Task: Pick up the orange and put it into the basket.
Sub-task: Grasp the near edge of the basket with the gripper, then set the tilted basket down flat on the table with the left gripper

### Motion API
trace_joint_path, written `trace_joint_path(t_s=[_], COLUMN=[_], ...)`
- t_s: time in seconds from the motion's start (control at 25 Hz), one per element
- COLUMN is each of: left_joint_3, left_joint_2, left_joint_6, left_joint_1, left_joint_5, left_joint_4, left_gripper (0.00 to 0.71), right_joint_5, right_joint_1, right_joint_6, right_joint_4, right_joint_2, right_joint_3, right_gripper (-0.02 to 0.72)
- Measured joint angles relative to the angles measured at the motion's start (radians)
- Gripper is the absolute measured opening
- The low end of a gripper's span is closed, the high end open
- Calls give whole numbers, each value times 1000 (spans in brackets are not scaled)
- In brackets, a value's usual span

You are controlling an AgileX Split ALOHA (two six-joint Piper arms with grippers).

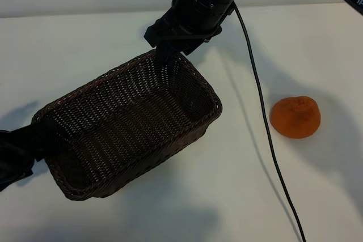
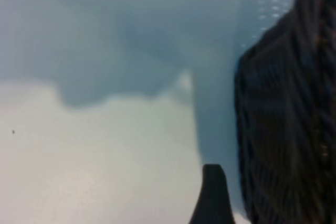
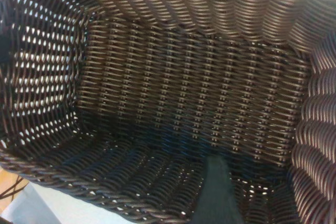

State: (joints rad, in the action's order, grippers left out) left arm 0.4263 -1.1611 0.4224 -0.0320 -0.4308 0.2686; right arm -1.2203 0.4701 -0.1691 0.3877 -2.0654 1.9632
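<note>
The orange (image 1: pixel 295 117) lies on the white table at the right, well clear of the basket (image 1: pixel 113 73) and of both grippers. The dark brown wicker basket stands slantwise at middle left with nothing in it. My right gripper (image 1: pixel 173 58) hangs over the basket's far rim, open; one of its fingers (image 3: pixel 215 192) reaches down inside the basket wall (image 3: pixel 79 190). My left gripper (image 1: pixel 22 151) sits low at the basket's near left end, open. One of its fingers (image 2: pixel 212 198) shows just outside the wicker side (image 2: pixel 289 129).
A black cable (image 1: pixel 264 117) trails from the right arm across the table between the basket and the orange, down to the front edge. Bare white tabletop (image 1: pixel 187 196) lies in front of the basket and around the orange.
</note>
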Motion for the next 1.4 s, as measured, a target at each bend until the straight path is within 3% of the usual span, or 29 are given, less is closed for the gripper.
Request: trace_joint_path(t_s=[0.48, 0.56, 0.68, 0.8, 0.84, 1.2, 1.4], left_joint_3=[0, 0, 0, 0, 0, 0, 11], left_joint_2=[-175, -181, -183, -183, -183, -184, -169], left_joint_6=[0, -1, -3, -14, -23, -68, -235], left_joint_1=[0, 0, -1, -1, -1, -1, -1], left_joint_5=[127, 135, 147, 159, 162, 168, 141], left_joint_4=[17, 24, 31, 35, 37, 63, 173], left_gripper=[586, 560, 414, 167, 151, 151, 151], right_joint_5=[0, 0, 0, 0, 0, 0, 0], right_joint_1=[0, 0, 0, 0, 0, 0, 0], right_joint_6=[-1, -1, -1, -1, -1, -1, -1], right_joint_4=[3, 8, 20, 22, 22, 26, 26], right_joint_2=[0, 0, 0, 0, 0, 0, 0], right_joint_3=[0, 0, 0, 0, 0, 0, 0], right_gripper=[520, 520, 520, 520, 520, 520, 520])
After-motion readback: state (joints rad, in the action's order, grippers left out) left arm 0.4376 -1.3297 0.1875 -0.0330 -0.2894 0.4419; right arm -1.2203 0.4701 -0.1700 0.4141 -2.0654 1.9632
